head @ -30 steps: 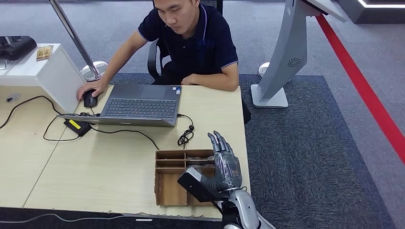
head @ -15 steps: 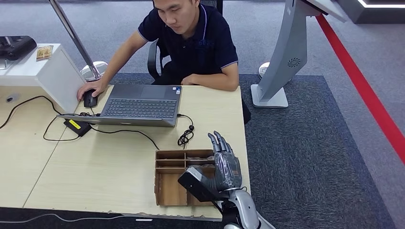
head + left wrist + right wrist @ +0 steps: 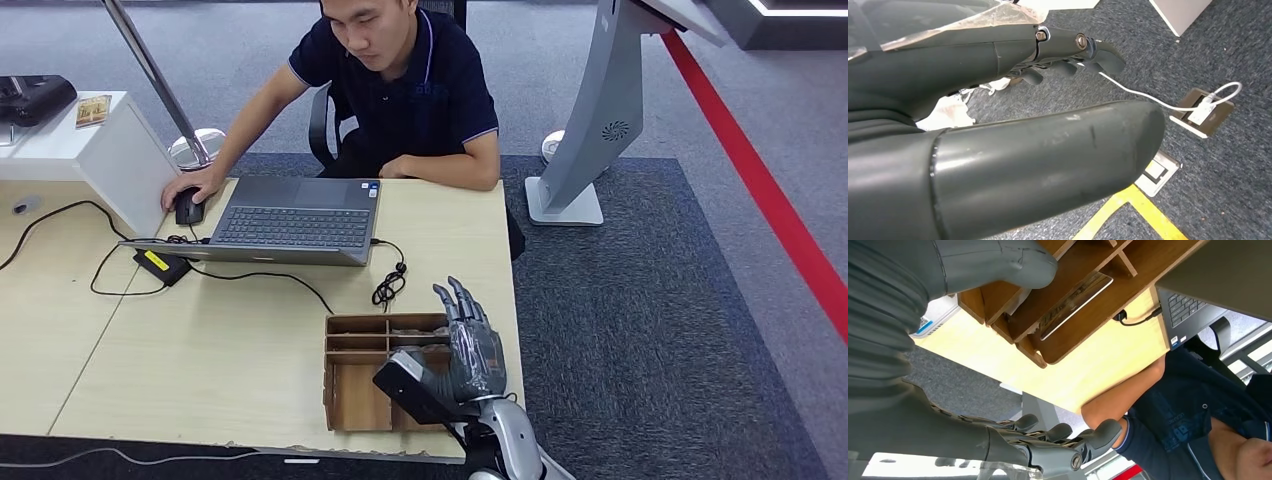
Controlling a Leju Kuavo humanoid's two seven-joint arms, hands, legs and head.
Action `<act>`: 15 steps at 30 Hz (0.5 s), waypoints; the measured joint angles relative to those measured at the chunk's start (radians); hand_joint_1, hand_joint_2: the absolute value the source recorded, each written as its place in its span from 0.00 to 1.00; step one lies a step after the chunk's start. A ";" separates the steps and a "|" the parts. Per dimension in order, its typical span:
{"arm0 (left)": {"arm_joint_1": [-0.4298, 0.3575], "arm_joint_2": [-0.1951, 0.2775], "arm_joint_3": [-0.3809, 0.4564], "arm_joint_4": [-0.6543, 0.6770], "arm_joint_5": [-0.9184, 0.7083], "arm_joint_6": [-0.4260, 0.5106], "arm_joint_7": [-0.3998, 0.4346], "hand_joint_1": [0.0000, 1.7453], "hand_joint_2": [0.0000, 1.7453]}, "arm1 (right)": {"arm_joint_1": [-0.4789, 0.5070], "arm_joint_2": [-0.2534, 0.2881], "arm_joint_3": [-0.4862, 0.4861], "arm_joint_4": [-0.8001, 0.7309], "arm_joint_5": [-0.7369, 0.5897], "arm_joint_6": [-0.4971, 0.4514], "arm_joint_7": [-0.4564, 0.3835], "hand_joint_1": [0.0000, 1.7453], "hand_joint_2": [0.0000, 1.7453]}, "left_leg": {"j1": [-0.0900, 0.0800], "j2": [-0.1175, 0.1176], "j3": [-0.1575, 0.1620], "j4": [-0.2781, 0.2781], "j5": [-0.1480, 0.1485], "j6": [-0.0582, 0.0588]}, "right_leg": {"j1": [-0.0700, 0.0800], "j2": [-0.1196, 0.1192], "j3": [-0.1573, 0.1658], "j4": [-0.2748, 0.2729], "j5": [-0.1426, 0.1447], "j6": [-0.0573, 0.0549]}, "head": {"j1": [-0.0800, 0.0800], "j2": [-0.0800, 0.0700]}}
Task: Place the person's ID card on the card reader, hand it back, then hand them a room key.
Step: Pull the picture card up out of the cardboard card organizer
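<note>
Right hand (image 3: pixel 472 345) hovers over the wooden tray (image 3: pixel 352 400) at the counter (image 3: pixel 230 350) edge, fingers spread, holding nothing. One card (image 3: pixel 1075 299) stands on edge in a compartment: thin, stiff, light, probably slippery. Pinch both faces, then lift.

You see a pale wood-grain table (image 3: pixel 230 340), a brown divided wooden tray (image 3: pixel 352 385), a grey laptop (image 3: pixel 290 220) with dark keys, black cables (image 3: pixel 250 275) and a black mouse (image 3: pixel 188 208). The person's shirt (image 3: pixel 420 95) is navy with light trim. The carpet (image 3: pixel 640 320) is dark grey-blue, with a red stripe (image 3: pixel 770 200). Your right hand (image 3: pixel 470 345) is dark grey, its arm silver.
</note>
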 joint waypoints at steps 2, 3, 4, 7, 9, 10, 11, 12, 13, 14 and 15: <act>0.000 0.000 -0.001 0.000 0.000 -0.001 0.000 0.00 0.00 | 0.000 0.000 0.000 0.000 0.000 0.000 0.000 0.22 1.00 | 0.000 0.000 0.000 0.000 0.000 0.000 | 0.000 0.000 0.000 0.000 0.000 0.000 | 0.000 0.000; 0.000 0.000 -0.001 0.000 0.000 -0.001 0.000 0.00 0.00 | 0.000 0.000 0.000 0.000 0.000 0.000 0.000 0.22 1.00 | 0.000 0.000 0.000 0.000 0.000 0.000 | 0.000 0.000 0.000 0.000 0.000 0.000 | 0.000 0.000; -0.001 0.000 -0.002 0.000 0.000 -0.001 0.000 0.00 0.00 | 0.000 0.000 0.000 0.000 0.000 0.000 0.000 0.23 1.00 | 0.000 0.000 0.000 0.000 0.000 0.000 | 0.000 0.000 0.000 0.000 0.000 0.000 | 0.000 0.000; -0.001 0.000 -0.006 0.000 0.000 -0.003 0.000 0.00 0.00 | 0.001 0.000 0.000 0.000 -0.001 0.000 0.000 0.27 1.00 | 0.000 0.000 0.000 0.000 0.000 0.000 | 0.000 0.000 0.000 0.000 0.000 0.000 | 0.000 0.000; -0.002 0.000 -0.009 0.000 0.000 -0.005 0.000 0.00 0.00 | 0.001 0.000 0.000 0.001 -0.002 0.000 0.000 0.30 1.00 | 0.000 0.000 0.000 0.000 0.000 0.000 | 0.000 0.000 0.000 0.000 0.000 0.000 | 0.000 0.000; -0.002 0.000 -0.011 0.000 0.000 -0.005 0.000 0.00 0.00 | 0.001 0.000 0.000 0.002 -0.002 0.000 0.000 0.31 1.00 | 0.000 0.000 0.000 0.000 0.000 0.000 | 0.000 0.000 0.000 0.000 0.000 0.000 | 0.000 0.000; -0.003 0.000 -0.013 0.000 0.000 -0.006 0.000 0.00 0.00 | 0.001 0.000 0.000 0.004 -0.002 0.000 0.000 0.31 1.00 | 0.000 0.000 0.000 0.000 0.000 0.000 | 0.000 0.000 0.000 0.000 0.000 0.000 | 0.000 0.000; -0.003 0.000 -0.014 0.000 0.000 -0.006 0.000 0.00 0.00 | 0.001 0.001 0.000 0.006 -0.002 0.000 0.000 0.31 1.00 | 0.000 0.000 0.000 0.000 0.000 0.000 | 0.000 0.000 0.000 0.000 0.000 0.000 | 0.000 0.000; -0.004 0.000 -0.015 0.000 0.000 -0.006 0.000 0.00 0.00 | 0.001 0.001 0.000 0.007 -0.002 -0.001 0.000 0.31 1.00 | 0.000 0.000 0.000 0.000 0.000 0.000 | 0.000 0.000 0.000 0.000 0.000 0.000 | 0.000 0.000; -0.004 0.000 -0.016 0.000 0.000 -0.007 0.000 0.00 0.00 | 0.001 0.002 0.000 0.008 -0.003 -0.001 0.000 0.31 1.00 | 0.000 0.000 0.000 0.000 0.000 0.000 | 0.000 0.000 0.000 0.000 0.000 0.000 | 0.000 0.000; -0.005 0.000 -0.017 0.000 0.000 -0.007 0.000 0.00 0.00 | 0.001 0.002 0.000 0.009 -0.004 -0.001 0.000 0.31 1.00 | 0.000 0.000 0.000 0.000 0.000 0.000 | 0.000 0.000 0.000 0.000 0.000 0.000 | 0.000 0.000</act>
